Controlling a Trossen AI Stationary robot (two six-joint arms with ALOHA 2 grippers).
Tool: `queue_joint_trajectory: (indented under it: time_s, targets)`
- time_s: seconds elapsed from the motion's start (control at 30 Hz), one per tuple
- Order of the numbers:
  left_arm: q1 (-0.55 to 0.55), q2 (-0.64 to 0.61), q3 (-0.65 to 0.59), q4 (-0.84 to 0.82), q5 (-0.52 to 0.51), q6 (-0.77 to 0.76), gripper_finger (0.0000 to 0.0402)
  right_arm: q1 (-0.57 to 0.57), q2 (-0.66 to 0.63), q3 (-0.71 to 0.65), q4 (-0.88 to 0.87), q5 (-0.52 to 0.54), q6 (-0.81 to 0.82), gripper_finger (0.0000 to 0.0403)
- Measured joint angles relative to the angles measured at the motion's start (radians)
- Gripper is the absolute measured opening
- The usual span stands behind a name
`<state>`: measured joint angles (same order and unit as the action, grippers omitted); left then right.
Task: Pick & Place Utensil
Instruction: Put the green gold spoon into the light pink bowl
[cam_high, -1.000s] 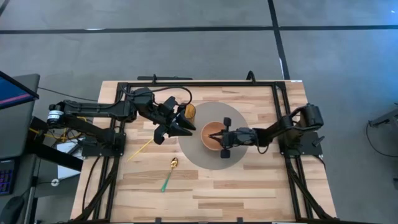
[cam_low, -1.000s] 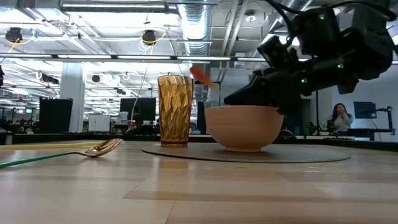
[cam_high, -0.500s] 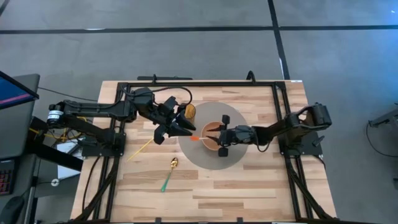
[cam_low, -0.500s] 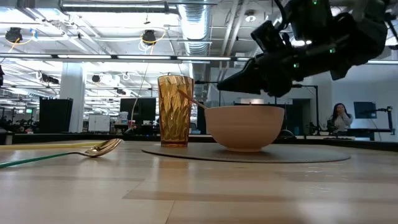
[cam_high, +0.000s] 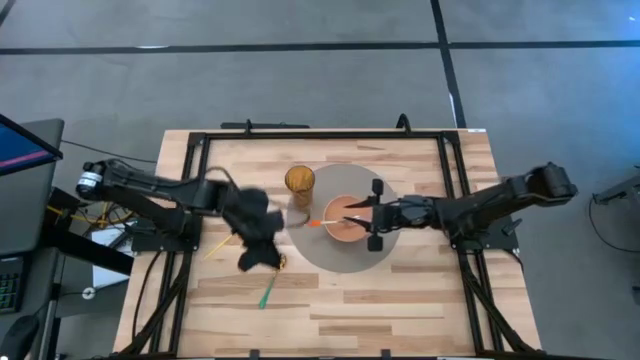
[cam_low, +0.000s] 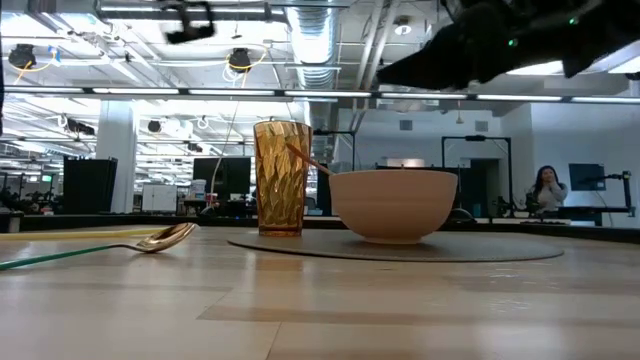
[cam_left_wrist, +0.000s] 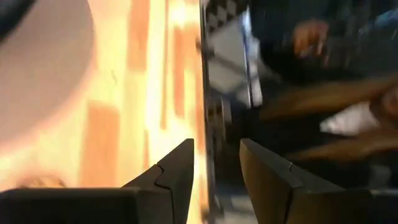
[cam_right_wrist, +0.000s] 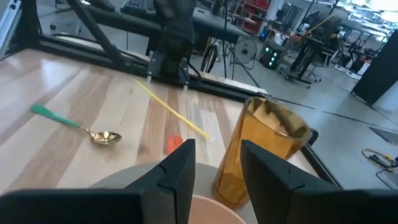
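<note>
An orange-handled utensil (cam_high: 322, 221) lies in the tan bowl (cam_high: 345, 217), its orange end (cam_right_wrist: 173, 144) sticking out over the bowl's left rim. The bowl and an amber glass (cam_high: 300, 181) stand on a round grey mat (cam_high: 330, 252). A gold spoon with a green handle (cam_high: 271, 284) lies flat on the table near the front. My right gripper (cam_right_wrist: 217, 165) hangs open above the bowl's right side, holding nothing. My left gripper (cam_high: 252, 258) is open and blurred, just left of the spoon's gold end.
A thin yellow stick (cam_high: 225, 241) lies on the wood left of the mat. A black frame (cam_high: 190, 140) borders the table. Bare wood spreads along the near side (cam_high: 380, 310). In the low view a person (cam_low: 548, 188) sits far behind the table.
My right gripper has let go of the orange-handled utensil, risen and drawn back toward the table's right edge. The utensil has dropped from a raised tilt into the bowl, its orange end over the left rim. My left gripper has swung from beside the glass toward the near-left, over the spoon.
</note>
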<state>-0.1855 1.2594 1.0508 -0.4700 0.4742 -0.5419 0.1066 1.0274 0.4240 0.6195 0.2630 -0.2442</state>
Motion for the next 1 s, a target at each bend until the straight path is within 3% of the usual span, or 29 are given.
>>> queue_joint_trajectory:
  time_s: [0.1,0.3,0.53,0.8,1.0]
  targets:
    - [-0.099,0.007,0.0,-0.034,-0.074,-0.085,0.0131,0.0,-0.078,0.0,-0.103,0.0,0.001,0.0121]
    - [-0.256,0.018,-0.046,-0.038,-0.353,-0.363,0.0131,0.0,-0.181,0.0,-0.226,0.0,0.001,0.0121]
    - [-0.323,0.019,-0.216,-0.041,-0.415,-0.737,0.0131,-0.004,-0.279,-0.001,-0.267,0.005,-0.005,0.0121]
    - [-0.335,0.019,-0.349,-0.026,-0.464,-0.836,0.0131,-0.005,-0.353,-0.001,-0.279,0.105,-0.08,0.0121]
    - [-0.345,0.02,-0.382,0.011,-0.602,-0.827,0.0131,-0.005,-0.357,-0.001,-0.281,0.105,-0.107,0.012]
